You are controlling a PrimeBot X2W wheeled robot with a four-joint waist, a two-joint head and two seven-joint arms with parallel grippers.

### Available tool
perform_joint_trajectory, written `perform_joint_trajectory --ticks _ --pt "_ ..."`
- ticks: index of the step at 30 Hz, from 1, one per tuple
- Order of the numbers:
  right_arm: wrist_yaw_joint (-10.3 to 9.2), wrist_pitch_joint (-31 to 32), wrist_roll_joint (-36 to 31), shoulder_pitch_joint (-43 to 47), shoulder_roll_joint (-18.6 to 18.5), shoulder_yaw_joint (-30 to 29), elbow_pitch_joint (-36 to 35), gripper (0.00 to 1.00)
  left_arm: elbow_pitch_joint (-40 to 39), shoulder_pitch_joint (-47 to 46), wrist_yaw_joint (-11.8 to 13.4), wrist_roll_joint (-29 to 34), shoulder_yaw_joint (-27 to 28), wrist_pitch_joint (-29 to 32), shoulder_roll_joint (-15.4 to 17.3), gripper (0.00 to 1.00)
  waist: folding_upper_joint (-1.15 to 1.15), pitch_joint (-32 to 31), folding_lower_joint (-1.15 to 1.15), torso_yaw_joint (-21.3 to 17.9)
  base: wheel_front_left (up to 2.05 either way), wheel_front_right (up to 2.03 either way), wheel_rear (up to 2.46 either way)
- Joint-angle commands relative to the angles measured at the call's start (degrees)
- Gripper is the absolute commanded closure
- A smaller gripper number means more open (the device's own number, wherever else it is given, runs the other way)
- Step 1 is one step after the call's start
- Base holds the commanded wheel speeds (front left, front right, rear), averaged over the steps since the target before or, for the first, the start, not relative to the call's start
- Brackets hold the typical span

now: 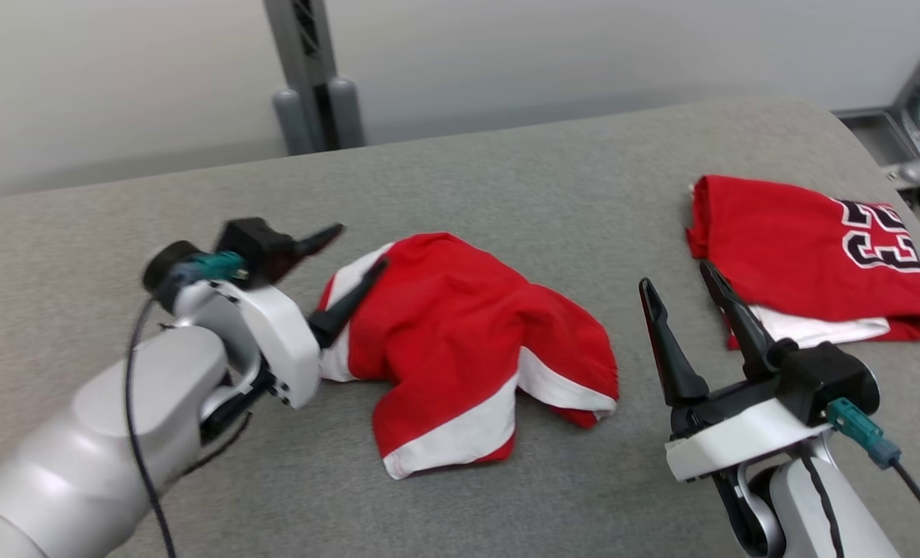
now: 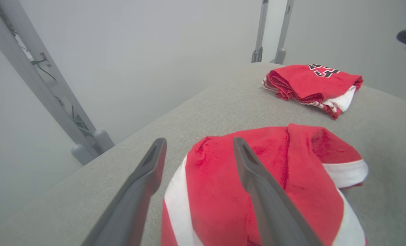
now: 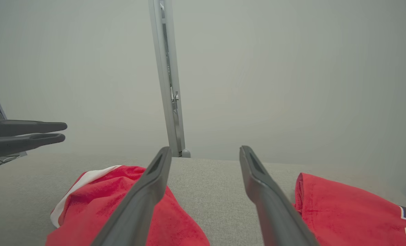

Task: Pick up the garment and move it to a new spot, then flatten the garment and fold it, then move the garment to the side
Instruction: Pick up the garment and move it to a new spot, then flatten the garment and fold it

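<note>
Red garment (image 1: 460, 333); folded jersey (image 1: 785, 248), black "23"

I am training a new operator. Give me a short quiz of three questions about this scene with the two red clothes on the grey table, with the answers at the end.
1. True or false: the left gripper is shut on the crumpled red and white garment.
2. Choose one. The folded red jersey lies: A) to the robot's right of the crumpled garment; B) under it; C) on top of it.
3. Fill in the missing word: the right gripper stands ____ and holds nothing.
Key: 1 false, the left gripper is open; 2 A; 3 open.
</note>
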Motion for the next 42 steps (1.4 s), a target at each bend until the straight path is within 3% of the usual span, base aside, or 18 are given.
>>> perform_joint_trajectory --ticks 1,4,11,17,22,30,39,42 --pt "0.00 0.0 -0.5 1.1 -0.3 -0.3 0.3 0.00 1.1 -0.3 -0.1 -1.0 1.1 -1.0 0.7 0.00 0.00 -1.8 0.00 2.4 0.00 0.00 0.00" --pt "0.00 0.0 -1.2 2.1 -0.3 -0.9 0.5 0.00 2.5 1.9 -0.1 -2.7 4.7 -2.0 1.5 0.00 0.00 -3.3 0.00 4.7 0.00 0.00 0.00" --pt "0.00 0.0 -2.5 4.6 -0.3 -2.2 0.7 0.00 -5.7 14.3 4.0 4.0 29.6 -2.0 1.5 0.00 0.00 -5.5 0.00 9.5 0.00 0.00 0.00" --pt "0.00 0.0 -2.6 5.6 -0.6 -2.7 0.7 0.00 -14.9 30.8 5.2 13.7 49.6 -2.0 -4.1 0.00 0.00 -6.3 0.00 11.9 0.00 0.00 0.00" --pt "0.00 0.0 -2.7 6.2 -1.0 -3.0 0.7 0.00 -17.8 39.7 2.7 21.1 58.5 -2.0 -10.2 0.00 0.00 -6.7 0.00 13.0 0.00 0.00 0.00" --pt "0.00 0.0 -2.4 7.0 -1.2 -3.6 1.3 0.00 -19.8 49.1 0.4 31.6 68.2 -2.0 -19.8 0.00 0.00 -7.2 0.00 13.4 0.00 0.00 0.00" --pt "0.00 0.0 -2.5 7.0 -1.0 -3.8 1.7 0.00 -19.0 49.9 -0.1 33.5 69.6 -2.0 -21.1 0.00 0.00 -7.4 0.00 13.4 0.00 0.00 0.00" --pt "0.00 0.0 -2.5 6.7 -0.9 -3.7 1.6 0.00 -19.0 49.3 -0.1 32.4 67.2 -2.0 -21.2 0.00 0.00 -7.2 0.00 13.1 0.00 0.00 0.00"
